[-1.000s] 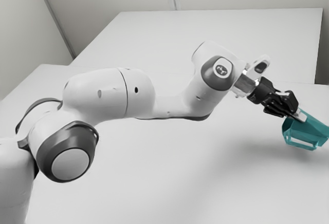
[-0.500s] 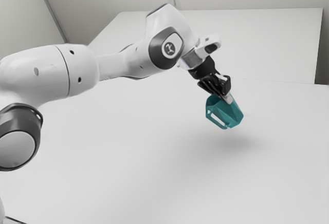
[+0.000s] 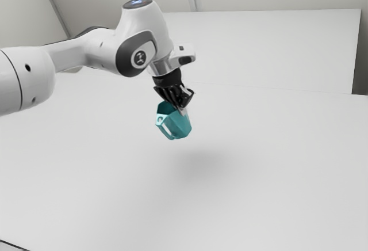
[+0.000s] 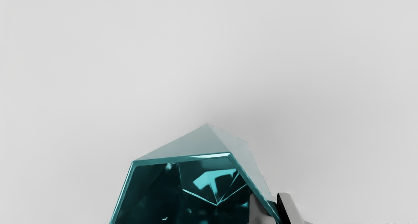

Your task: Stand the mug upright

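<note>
In the exterior view my gripper (image 3: 183,108) points down above the table, shut on the wall of the teal mug (image 3: 177,125). The mug hangs in the air, tilted, with its handle side toward the exterior view's left. Seen from the wrist, the faceted mug (image 4: 183,184) has its open mouth toward the camera. One fingertip of the gripper (image 4: 272,207) is inside the rim and the other presses from outside. Part of the mug lies beyond the wrist picture's edge.
A pale table surface (image 3: 276,164) lies below the mug, with a soft shadow on it. Behind it stands another white surface (image 3: 276,44), backed by light walls.
The arm has swung the held mug toward the exterior view's left. My hand now points more steeply down, and the mug is closer to upright than before. The grip has stayed shut.
</note>
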Controlling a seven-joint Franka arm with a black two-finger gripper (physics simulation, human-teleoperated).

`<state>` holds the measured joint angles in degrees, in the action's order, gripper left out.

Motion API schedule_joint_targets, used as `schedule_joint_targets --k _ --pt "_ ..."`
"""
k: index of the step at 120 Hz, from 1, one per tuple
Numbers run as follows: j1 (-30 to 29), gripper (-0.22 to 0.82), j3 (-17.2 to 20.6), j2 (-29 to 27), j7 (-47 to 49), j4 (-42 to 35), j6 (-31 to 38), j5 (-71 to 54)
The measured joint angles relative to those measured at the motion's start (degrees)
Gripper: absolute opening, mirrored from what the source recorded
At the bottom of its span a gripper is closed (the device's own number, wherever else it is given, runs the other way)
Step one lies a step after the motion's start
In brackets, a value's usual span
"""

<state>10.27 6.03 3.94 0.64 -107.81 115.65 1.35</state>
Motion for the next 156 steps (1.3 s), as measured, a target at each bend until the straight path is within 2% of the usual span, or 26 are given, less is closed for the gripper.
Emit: schedule_joint_targets --k 31,79,127,156 --pt "-3.29 -0.18 0.23 -3.8 3.27 -7.06 0.05 -3.39" --pt "-6.8 -0.18 0.42 -2.72 6.35 -12.91 6.71 -7.13" --pt "-4.02 -0.18 0.44 -0.9 8.15 -16.19 13.23 -8.13" --pt "-5.24 -0.18 0.44 -0.25 8.74 -16.55 14.48 -8.29"
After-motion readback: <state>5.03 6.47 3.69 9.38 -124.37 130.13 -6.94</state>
